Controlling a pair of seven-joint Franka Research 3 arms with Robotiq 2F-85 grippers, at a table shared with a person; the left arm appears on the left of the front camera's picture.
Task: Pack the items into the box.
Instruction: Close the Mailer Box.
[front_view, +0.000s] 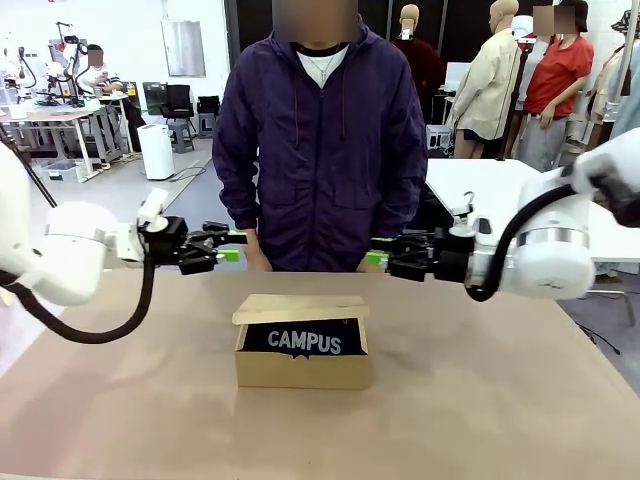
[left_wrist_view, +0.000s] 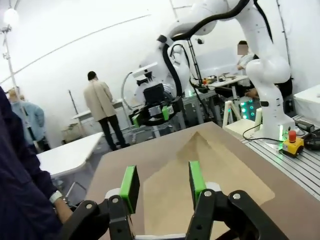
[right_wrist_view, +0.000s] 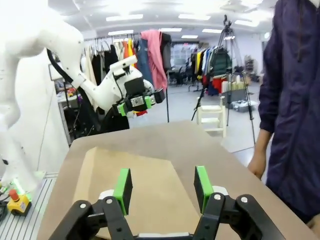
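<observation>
Brown cardboard box (front_view: 301, 368), flap ajar, shows navy CAMPUS pouch (front_view: 304, 341).

Box (front_view: 302, 368) mid-table (front_view: 480, 400), pouch (front_view: 305, 341) inside under part-raised lid (front_view: 300, 308). Left gripper (front_view: 236, 246) above table, left of box; right gripper (front_view: 374, 250) opposite. Person (front_view: 320, 140) behind, at far edge.

A robotics lab: clothes racks (right_wrist_view: 150, 55) and worktables (front_view: 60, 115) behind.
</observation>
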